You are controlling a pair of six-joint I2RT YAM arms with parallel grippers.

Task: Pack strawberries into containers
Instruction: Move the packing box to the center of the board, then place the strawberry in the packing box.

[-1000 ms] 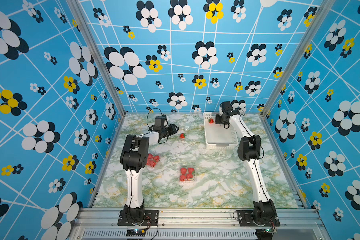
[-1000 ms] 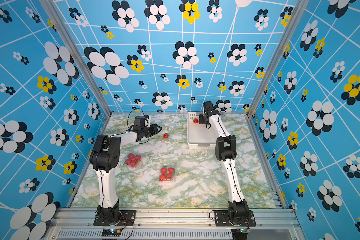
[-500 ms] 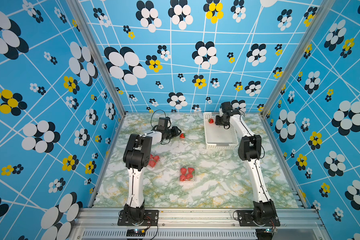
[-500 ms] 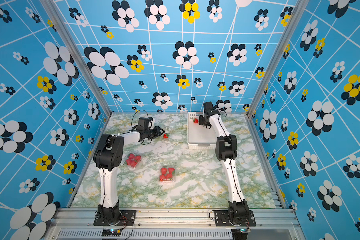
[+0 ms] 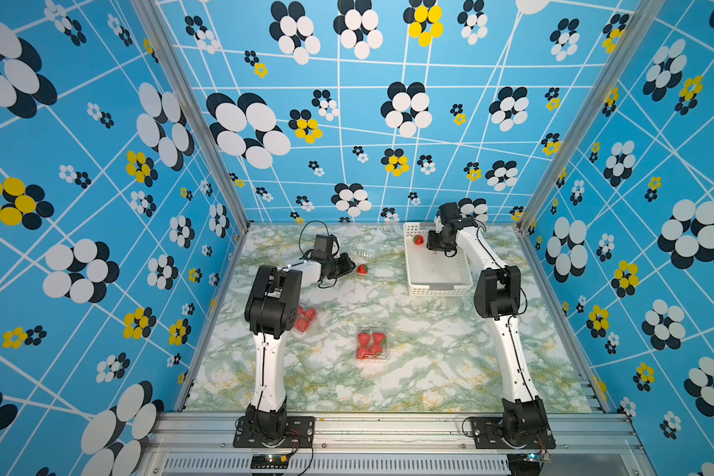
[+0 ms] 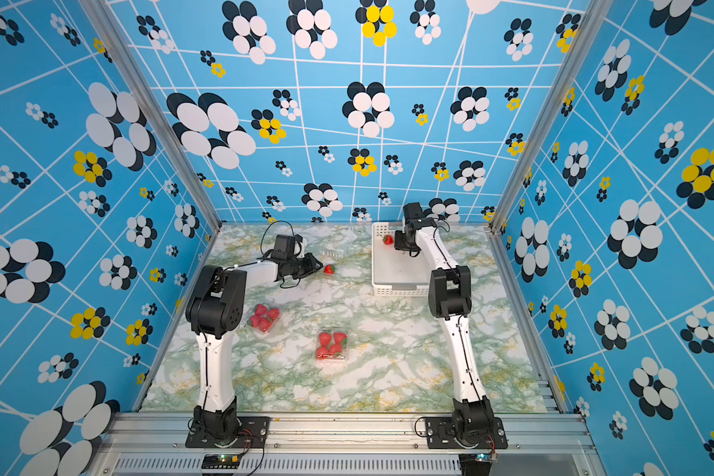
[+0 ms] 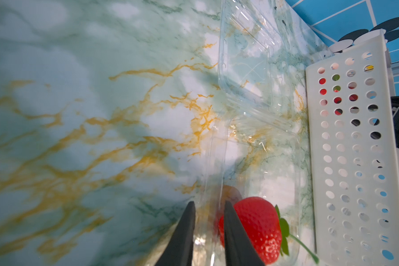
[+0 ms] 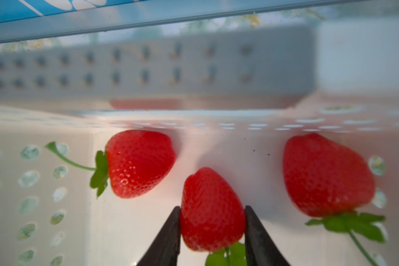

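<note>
Now | left fingers (image 7: 184, 235) pinching container (image 7: 263, 165), arm (image 5: 301, 270) low | right fingers (image 8: 166, 237) gripping strawberry (image 8: 212, 209) in basket (image 8: 21, 207)

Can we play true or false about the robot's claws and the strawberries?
1. The right claw pinches a strawberry in the white basket. True.
2. The left claw holds a berry. False: it pinches the clear box by its wall, and the berry lies inside.
3. The basket is empty. False: two more strawberries lie beside the pinched one.
4. Two other boxes on the table hold strawberries. True.
</note>
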